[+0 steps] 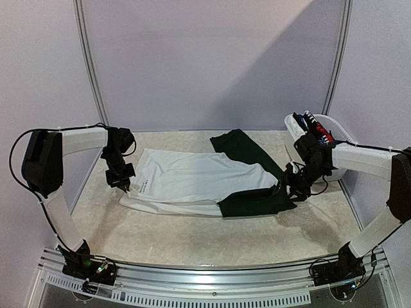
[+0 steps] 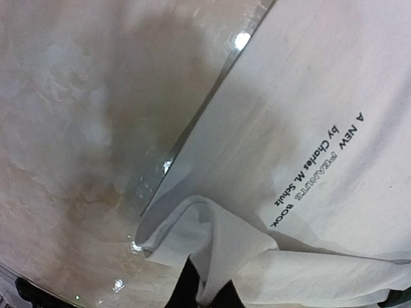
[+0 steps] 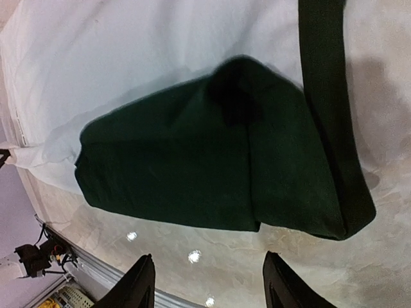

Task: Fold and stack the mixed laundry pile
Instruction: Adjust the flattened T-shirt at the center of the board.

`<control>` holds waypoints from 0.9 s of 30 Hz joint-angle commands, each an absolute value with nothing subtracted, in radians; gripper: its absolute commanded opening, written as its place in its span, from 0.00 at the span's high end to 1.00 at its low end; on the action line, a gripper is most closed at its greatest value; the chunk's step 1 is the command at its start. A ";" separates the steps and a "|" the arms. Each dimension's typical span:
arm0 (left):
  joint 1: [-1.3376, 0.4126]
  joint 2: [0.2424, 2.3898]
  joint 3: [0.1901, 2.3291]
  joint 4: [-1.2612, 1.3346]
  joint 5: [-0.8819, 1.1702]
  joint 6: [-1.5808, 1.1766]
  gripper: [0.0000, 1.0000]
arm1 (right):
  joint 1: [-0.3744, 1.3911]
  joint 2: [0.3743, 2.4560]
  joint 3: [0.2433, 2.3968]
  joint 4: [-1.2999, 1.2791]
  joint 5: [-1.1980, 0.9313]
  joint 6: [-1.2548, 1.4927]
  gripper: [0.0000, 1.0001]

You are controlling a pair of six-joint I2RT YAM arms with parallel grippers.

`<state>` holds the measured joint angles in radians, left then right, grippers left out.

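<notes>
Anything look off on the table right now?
Yes. The dark green sleeves at the right end of the white T-shirt lie askew, one at the front and one trailing back. The left tool is shut on the shirt's bunched left edge.

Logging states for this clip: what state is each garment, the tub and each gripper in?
T-shirt: spread flat, left edge pinched up.
Green sleeves: part of the T-shirt, at its right end.
Tub: holding more clothes.
Left gripper: shut on T-shirt.
Right gripper: open, empty.
</notes>
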<state>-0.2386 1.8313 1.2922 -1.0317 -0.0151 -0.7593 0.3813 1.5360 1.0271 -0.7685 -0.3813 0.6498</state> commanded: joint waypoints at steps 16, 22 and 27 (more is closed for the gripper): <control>-0.230 1.812 1.261 -1.028 -0.018 -0.738 1.00 | 0.382 1.603 0.706 -0.174 -0.544 0.770 0.48; -0.230 1.810 1.256 -1.031 -0.024 -0.738 1.00 | 0.382 1.524 0.693 -0.268 -0.509 0.740 0.48; -0.229 1.815 1.256 -1.026 -0.025 -0.741 1.00 | 0.379 1.436 0.689 -0.337 -0.472 0.725 0.48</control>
<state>-0.2382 1.8313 1.2667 -1.0321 -0.0128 -0.7483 0.3813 1.5047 0.7036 -0.2710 -0.5137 0.7502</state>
